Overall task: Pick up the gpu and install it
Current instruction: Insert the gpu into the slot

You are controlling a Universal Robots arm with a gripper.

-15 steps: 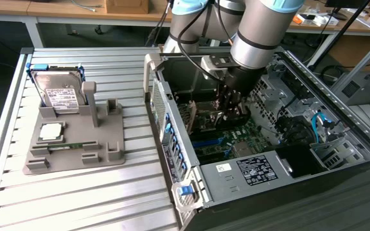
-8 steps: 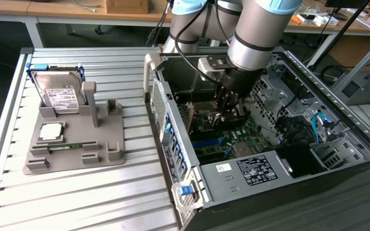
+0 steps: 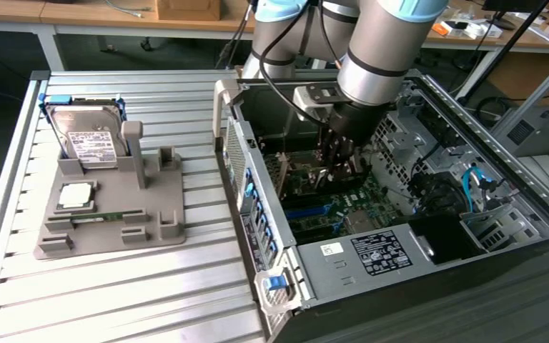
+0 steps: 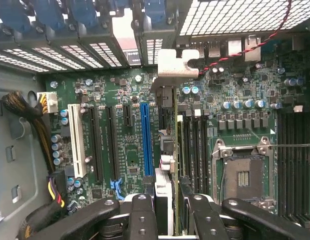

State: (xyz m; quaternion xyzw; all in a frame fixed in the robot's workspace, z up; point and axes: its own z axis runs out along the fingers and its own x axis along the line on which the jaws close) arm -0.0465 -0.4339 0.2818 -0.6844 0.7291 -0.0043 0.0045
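Note:
The gpu (image 4: 167, 145) is seen edge-on in the wrist view, a thin card with a silvery bracket (image 4: 171, 65) at its far end. It stands upright over the green motherboard (image 4: 119, 95), just beside the long blue slot (image 4: 146, 135). My gripper (image 4: 167, 212) is shut on the card's near end, with one black finger (image 4: 142, 215) on each side. In the exterior view my gripper (image 3: 339, 158) reaches deep into the open computer case (image 3: 503, 179). Whether the card's edge sits in a slot is hidden.
A grey fixture tray (image 3: 160, 207) on the slatted table at the exterior view's left holds a hard drive (image 3: 88, 139), a processor (image 3: 76, 196) and a memory stick (image 3: 112, 215). Inside the case are a power supply (image 3: 379, 250), cable bundles (image 4: 37, 130) and the processor socket (image 4: 242, 175).

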